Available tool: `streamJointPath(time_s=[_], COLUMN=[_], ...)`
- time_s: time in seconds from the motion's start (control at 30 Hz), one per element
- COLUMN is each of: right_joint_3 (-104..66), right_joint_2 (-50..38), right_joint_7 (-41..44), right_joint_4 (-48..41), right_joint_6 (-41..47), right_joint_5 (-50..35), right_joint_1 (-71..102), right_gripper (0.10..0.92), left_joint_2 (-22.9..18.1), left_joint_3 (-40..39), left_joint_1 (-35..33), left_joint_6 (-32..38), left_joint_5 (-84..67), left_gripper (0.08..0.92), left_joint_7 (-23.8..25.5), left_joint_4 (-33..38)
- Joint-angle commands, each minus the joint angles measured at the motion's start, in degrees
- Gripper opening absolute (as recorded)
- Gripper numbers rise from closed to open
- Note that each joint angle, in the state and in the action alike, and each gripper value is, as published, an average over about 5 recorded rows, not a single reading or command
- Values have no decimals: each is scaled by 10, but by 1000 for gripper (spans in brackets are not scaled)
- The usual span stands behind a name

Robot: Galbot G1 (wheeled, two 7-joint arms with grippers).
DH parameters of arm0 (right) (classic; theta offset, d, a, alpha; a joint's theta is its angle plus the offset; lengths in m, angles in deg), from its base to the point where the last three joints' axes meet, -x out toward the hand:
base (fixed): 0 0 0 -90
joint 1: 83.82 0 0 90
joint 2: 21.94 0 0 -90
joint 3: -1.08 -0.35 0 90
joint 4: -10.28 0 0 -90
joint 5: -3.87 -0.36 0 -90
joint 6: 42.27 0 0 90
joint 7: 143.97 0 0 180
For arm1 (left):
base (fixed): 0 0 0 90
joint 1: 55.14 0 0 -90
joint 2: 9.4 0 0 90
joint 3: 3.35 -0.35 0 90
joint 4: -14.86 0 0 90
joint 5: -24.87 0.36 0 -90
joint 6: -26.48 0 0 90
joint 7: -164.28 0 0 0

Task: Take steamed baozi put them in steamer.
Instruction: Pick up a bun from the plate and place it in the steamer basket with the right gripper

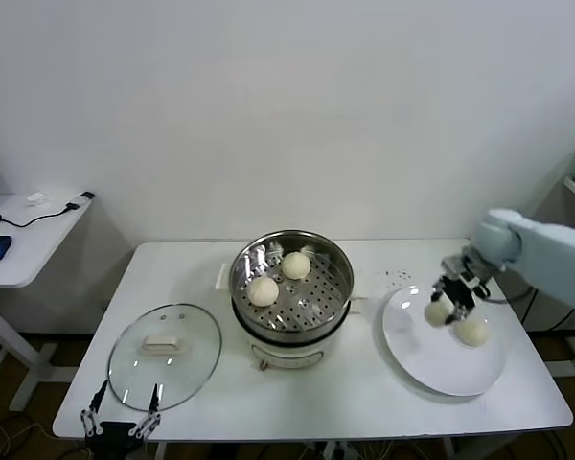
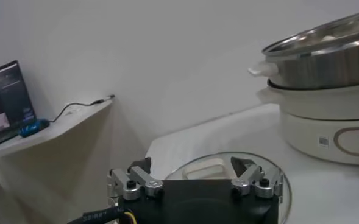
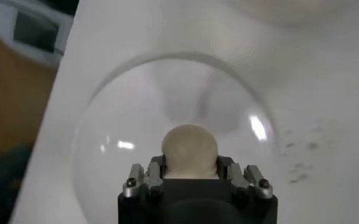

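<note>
Right wrist view: right pincer (image 3: 190, 173) clamps a baozi (image 3: 189, 149) between its fingers above the plate (image 3: 106, 182).

Glass lid (image 1: 165, 356) on white table (image 1: 297, 398), plate (image 1: 431, 369) opposite.

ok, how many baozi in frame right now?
4 small round cream-white dough buns: two in the shiny steel steamer basket, at and; one in the right pincer at, over the flat white plate; one on that plate. None seems hidden.
</note>
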Motion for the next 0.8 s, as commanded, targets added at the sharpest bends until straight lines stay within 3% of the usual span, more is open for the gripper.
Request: streamJointPath(time_s=[0.03, 0.3, 0.8], right_joint_3=[46, -15, 8], right_joint_2=[168, 278, 340], right_joint_7=[13, -17, -18], right_joint_4=[0, 17, 65], right_joint_6=[-273, -314, -299], right_joint_5=[83, 157, 129], right_joint_1=[-207, -139, -48], right_gripper=[560, 560, 560], left_joint_2=[0, 2, 2], left_joint_3=[0, -3, -3], left_joint_1=[-2, -3, -1], left_joint_6=[2, -2, -5], left_joint_5=[1, 5, 3], left_gripper=[823, 823, 823], left_joint_7=[1, 2, 3], left_joint_4=[0, 10, 2])
